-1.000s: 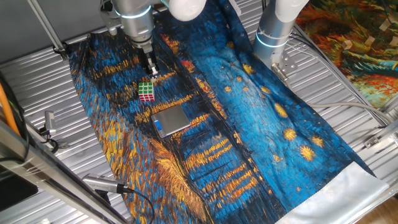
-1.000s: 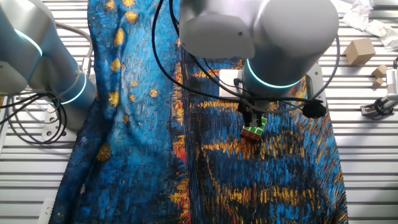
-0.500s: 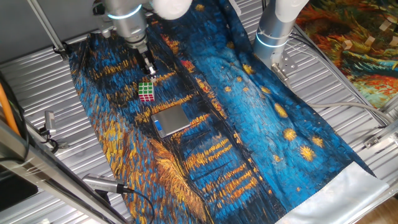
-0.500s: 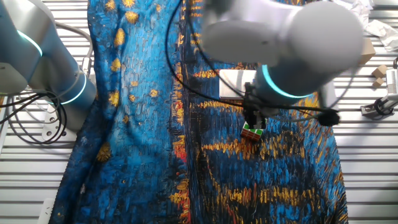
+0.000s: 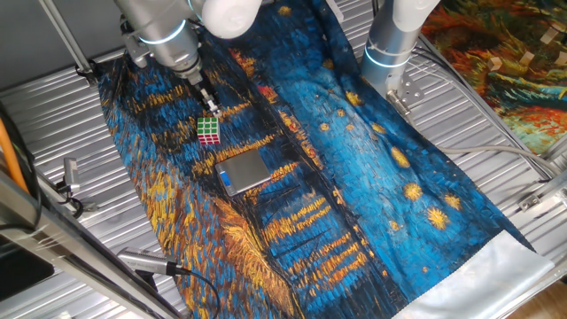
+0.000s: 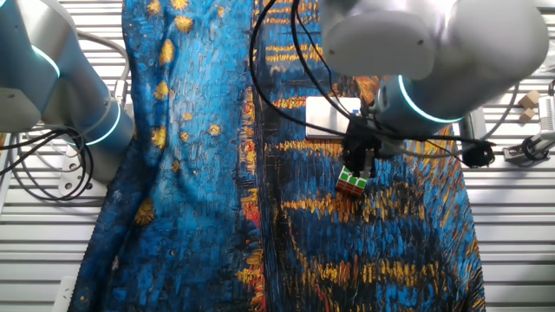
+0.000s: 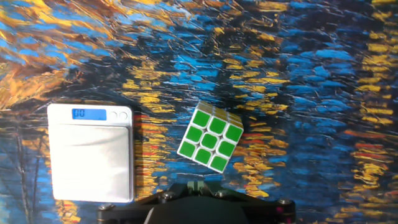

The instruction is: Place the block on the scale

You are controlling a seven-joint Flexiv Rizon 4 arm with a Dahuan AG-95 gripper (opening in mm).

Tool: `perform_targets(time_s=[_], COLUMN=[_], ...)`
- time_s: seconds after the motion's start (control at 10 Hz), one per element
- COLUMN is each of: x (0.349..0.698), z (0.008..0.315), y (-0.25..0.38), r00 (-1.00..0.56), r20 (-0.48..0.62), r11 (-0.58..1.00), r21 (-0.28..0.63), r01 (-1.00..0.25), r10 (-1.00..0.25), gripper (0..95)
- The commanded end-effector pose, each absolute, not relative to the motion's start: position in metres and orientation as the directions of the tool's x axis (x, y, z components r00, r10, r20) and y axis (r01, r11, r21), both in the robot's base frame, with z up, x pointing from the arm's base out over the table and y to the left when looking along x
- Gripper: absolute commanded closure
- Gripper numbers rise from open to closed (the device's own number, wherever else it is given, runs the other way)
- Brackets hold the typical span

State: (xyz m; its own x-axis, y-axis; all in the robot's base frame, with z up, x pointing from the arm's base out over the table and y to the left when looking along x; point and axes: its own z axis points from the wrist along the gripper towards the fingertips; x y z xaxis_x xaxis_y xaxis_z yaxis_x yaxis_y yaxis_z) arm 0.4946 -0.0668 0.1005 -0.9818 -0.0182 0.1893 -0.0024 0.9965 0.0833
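The block [image 5: 208,131] is a small colour cube that sits on the blue and orange cloth, with its green face up in the hand view [image 7: 210,137]. The scale [image 5: 244,171] lies flat just beside it, a silver platform with a blue display strip [image 7: 87,114]. In the other fixed view the arm partly hides the scale [image 6: 328,113], and the block [image 6: 352,182] lies below it. My gripper [image 5: 211,108] hangs tilted just above the block's far side. Its fingers are together and hold nothing. In the hand view the gripper [image 7: 203,184] is at the bottom edge, a little short of the block.
A painted cloth [image 5: 354,177] covers the slatted metal table [image 5: 53,115]. A second arm's base [image 5: 394,44] stands at the cloth's far edge, also seen in the other fixed view [image 6: 61,87]. Wooden blocks [image 6: 501,71] and cables lie off the cloth.
The arm's upper part has swung sideways and the hand now tilts more. The fingertips stay just above the block. The block and the scale have not moved.
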Motion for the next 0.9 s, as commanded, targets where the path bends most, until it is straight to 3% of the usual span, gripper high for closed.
perform_targets(time_s=[0.1,0.5,0.6,0.8,0.9], x=[0.504,0.505,0.505,0.505,0.505], z=[0.086,0.074,0.074,0.075,0.075], y=[-0.07,-0.072,-0.072,-0.072,-0.072], r00=[-0.989,-0.995,-0.994,-0.994,-0.994], r20=[0.148,0.101,0.103,0.099,0.097], r11=[0.994,0.993,0.992,0.992,0.992], r21=[0.106,0.119,0.121,0.123,0.123], r01=[-0.009,-0.005,-0.026,-0.035,-0.039], r10=[-0.025,-0.017,-0.039,-0.047,-0.051], gripper=[95.0,95.0,57.0,19.0,19.0])
